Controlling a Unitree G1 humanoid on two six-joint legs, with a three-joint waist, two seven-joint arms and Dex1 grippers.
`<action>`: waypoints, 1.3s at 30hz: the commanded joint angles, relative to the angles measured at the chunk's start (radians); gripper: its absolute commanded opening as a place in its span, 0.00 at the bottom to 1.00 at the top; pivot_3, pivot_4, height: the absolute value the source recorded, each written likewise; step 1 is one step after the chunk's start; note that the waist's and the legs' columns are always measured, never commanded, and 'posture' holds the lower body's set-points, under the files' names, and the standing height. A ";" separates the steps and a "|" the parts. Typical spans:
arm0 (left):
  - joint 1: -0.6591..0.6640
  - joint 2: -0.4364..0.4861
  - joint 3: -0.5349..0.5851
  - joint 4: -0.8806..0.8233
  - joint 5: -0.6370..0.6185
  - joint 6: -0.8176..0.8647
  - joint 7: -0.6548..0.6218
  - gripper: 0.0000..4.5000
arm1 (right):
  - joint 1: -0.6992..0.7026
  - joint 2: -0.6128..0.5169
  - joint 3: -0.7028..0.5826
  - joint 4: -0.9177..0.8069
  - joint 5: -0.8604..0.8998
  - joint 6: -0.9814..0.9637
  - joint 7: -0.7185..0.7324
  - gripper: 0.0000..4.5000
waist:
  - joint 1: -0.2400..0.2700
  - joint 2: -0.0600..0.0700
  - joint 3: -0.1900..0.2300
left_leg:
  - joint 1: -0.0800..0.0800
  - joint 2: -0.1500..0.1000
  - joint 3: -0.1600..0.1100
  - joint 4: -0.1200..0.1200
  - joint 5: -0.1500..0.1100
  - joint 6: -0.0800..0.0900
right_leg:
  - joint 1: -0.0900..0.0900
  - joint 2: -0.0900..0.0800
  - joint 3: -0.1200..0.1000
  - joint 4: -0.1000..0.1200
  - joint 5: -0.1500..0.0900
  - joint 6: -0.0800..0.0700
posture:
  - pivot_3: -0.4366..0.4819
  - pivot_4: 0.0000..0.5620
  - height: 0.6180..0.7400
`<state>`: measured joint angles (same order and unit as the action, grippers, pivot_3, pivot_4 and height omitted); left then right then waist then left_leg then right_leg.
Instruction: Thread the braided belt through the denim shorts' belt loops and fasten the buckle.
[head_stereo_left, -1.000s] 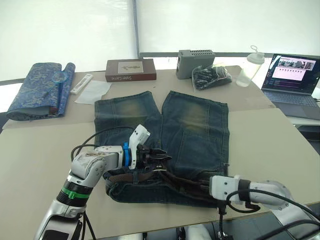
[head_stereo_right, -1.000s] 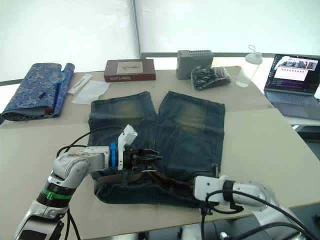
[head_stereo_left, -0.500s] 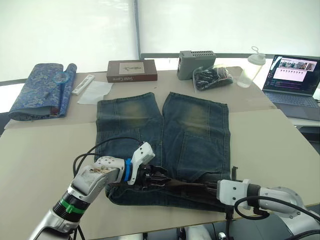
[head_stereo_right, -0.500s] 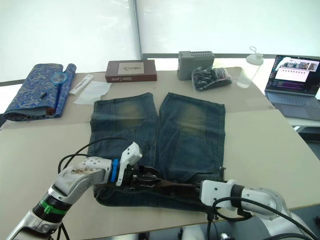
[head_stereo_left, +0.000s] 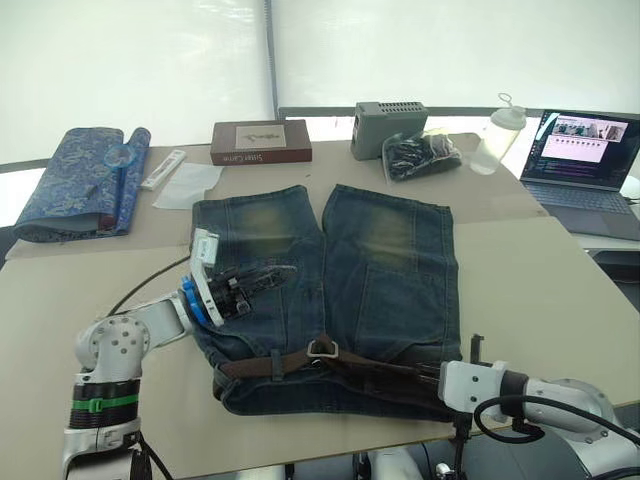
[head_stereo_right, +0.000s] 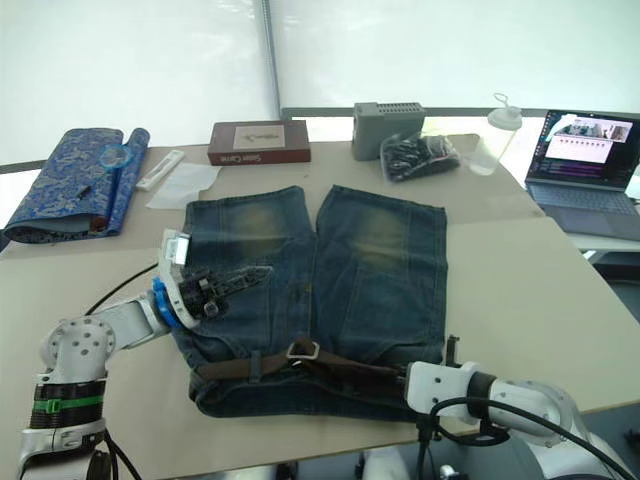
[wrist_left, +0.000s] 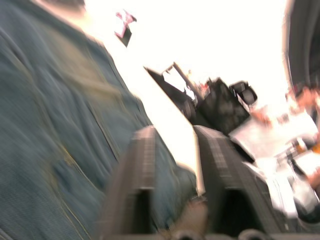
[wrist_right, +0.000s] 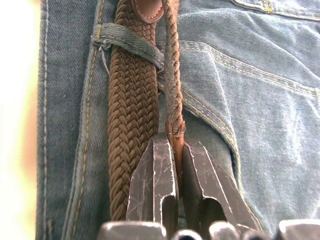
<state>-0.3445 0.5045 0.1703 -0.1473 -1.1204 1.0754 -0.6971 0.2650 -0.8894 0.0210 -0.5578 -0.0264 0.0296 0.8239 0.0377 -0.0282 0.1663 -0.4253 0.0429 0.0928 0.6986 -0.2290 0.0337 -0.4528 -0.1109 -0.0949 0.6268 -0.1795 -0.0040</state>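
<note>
The denim shorts (head_stereo_left: 390, 270) lie flat on the table, waistband toward me. Along the waistband runs the braided belt (head_stereo_left: 375, 368), passing under a belt loop (wrist_right: 127, 42) and another belt loop (head_stereo_left: 277, 362). The silver buckle (head_stereo_left: 322, 349) lies exposed at the middle of the waist. My right gripper (wrist_right: 172, 140) is at the waistband's right end, shut on an edge-on strand of the belt. My left gripper (head_stereo_left: 283, 269) hovers over the shorts' left leg, open, with nothing between its fingers (wrist_left: 142, 150).
At the back stand a folded blue patterned cloth (head_stereo_left: 80, 180), a brown box (head_stereo_left: 262, 141), a grey box (head_stereo_left: 390, 125), a black bag (head_stereo_left: 425, 153), a clear bottle (head_stereo_left: 497, 140) and an open laptop (head_stereo_left: 585, 160). The table's front edge runs just below the waistband.
My left gripper has let go at the buckle and pulled up and back to the left over the shorts' leg, leaving the buckle uncovered. The right gripper keeps its hold on the belt.
</note>
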 joint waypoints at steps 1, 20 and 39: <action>0.012 0.004 -0.121 -0.072 0.092 -0.035 -0.043 0.00 | -0.017 0.007 -0.007 -0.006 -0.012 -0.034 -0.003 0.00 | 0.002 -0.001 0.001 | -0.001 0.000 0.000 0.000 0.000 0.000 | 0.000 0.000 0.000 -0.001 0.000 0.000 | 0.48 0.27 0.74; 0.070 0.143 -0.524 -0.081 0.560 -0.301 -0.259 0.00 | 0.055 0.007 -0.052 -0.028 -0.026 -0.032 -0.015 0.00 | 0.005 0.000 0.000 | -0.001 0.000 0.000 -0.002 -0.002 -0.002 | -0.002 0.000 0.000 -0.002 0.000 0.000 | 0.48 0.27 0.74; -0.075 0.047 -0.398 -0.046 0.452 -0.198 -0.293 0.00 | 0.041 0.021 -0.029 -0.024 -0.040 -0.056 -0.002 0.00 | 0.002 -0.001 0.001 | -0.004 0.001 -0.001 -0.001 0.000 0.001 | -0.003 0.001 -0.001 -0.001 0.000 0.000 | 0.48 0.27 0.74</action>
<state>-0.4004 0.5498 -0.2115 -0.1735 -0.6866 0.8943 -0.9707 0.3136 -0.8753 -0.0049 -0.5702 -0.0655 -0.0007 0.8244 0.0400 -0.0292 0.1668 -0.4290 0.0435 0.0918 0.6979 -0.2286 0.0349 -0.4561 -0.1100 -0.0958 0.6260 -0.1796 -0.0042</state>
